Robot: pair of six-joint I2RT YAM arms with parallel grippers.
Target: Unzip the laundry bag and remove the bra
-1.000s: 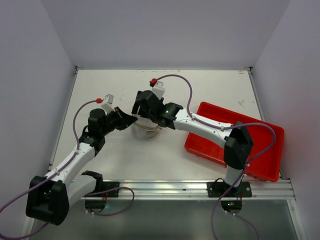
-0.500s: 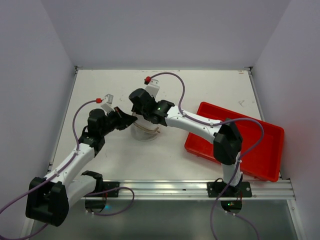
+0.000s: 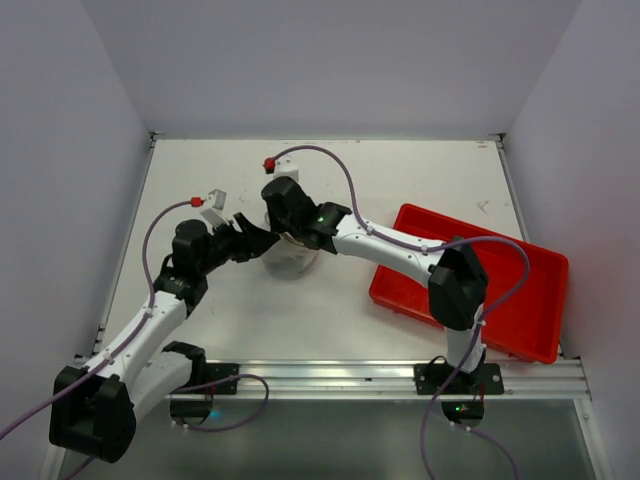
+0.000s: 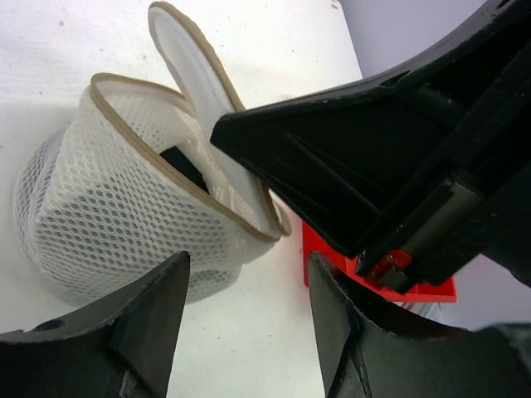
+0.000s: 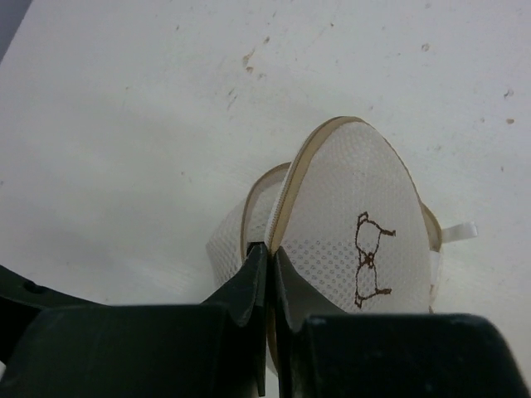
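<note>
One laundry bag (image 5: 332, 207) | mark: brown bra-shaped emblem (image 5: 371, 259) | right hand (image 5: 268, 249) pinching rim

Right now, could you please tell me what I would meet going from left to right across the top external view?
left gripper → laundry bag → red tray

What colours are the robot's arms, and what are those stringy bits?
The left arm and right arm are white tubes with chunky black joints. A purple cable loops along each, ending in a red plug by the wrist. The jaws are black and pointy.
</note>
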